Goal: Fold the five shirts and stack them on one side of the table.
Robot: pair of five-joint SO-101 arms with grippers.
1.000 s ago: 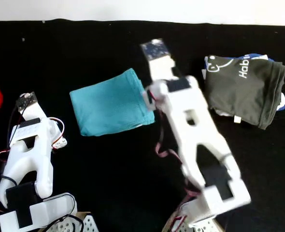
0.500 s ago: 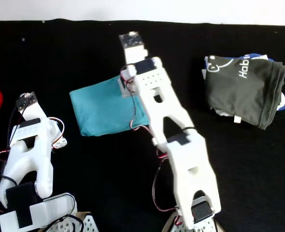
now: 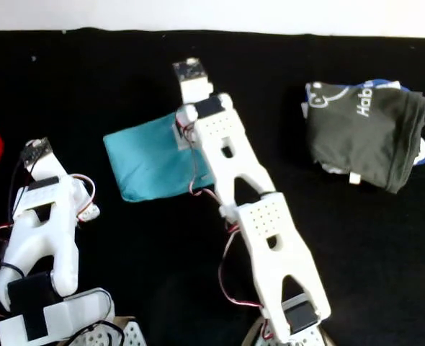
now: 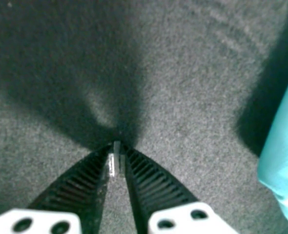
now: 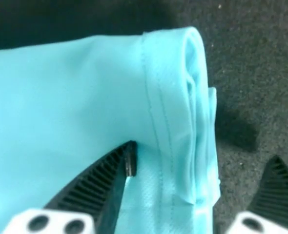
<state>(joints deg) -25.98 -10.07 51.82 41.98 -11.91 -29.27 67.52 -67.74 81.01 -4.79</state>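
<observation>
Right end effector (image 5: 202, 162), jaws wide apart, astride folded edge of teal shirt (image 3: 148, 162), arm (image 3: 230, 155) outstretched.

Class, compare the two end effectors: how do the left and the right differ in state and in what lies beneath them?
The left end effector is shut; the right end effector is open. The left hangs over bare black table; the right straddles the folded edge of the teal shirt. Both have black ribbed fingers.

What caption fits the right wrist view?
Open right gripper straddles edge of folded teal shirt on black table.
</observation>
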